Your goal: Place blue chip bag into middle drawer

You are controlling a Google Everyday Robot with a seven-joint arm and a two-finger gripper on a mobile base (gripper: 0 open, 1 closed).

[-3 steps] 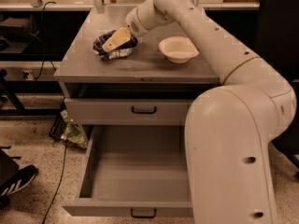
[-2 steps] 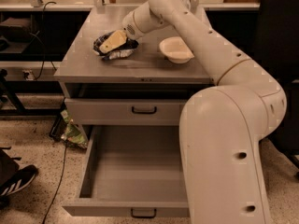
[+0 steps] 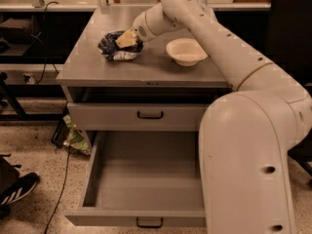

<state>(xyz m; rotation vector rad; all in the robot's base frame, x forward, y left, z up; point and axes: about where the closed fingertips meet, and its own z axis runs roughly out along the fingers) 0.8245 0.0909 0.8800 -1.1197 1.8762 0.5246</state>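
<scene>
The blue chip bag [image 3: 113,48] lies crumpled on the left part of the grey cabinet top [image 3: 146,69]. My gripper [image 3: 126,38] reaches in from the right and sits right on top of the bag, touching it. The bag rests on the surface. The middle drawer [image 3: 146,179] is pulled fully out low at the front, a deep grey box with a bare floor and a black handle [image 3: 149,222] on its front edge.
A white bowl [image 3: 185,50] stands on the cabinet top right of the bag. A shallower grey drawer [image 3: 150,115] above the open one is closed. My arm's large body [image 3: 248,165] covers the right side. A green wrapper [image 3: 74,138] and cables lie on the floor at left.
The gripper has stayed on the bag, with only a slight shift of the arm. The bag and the bowl have not visibly moved.
</scene>
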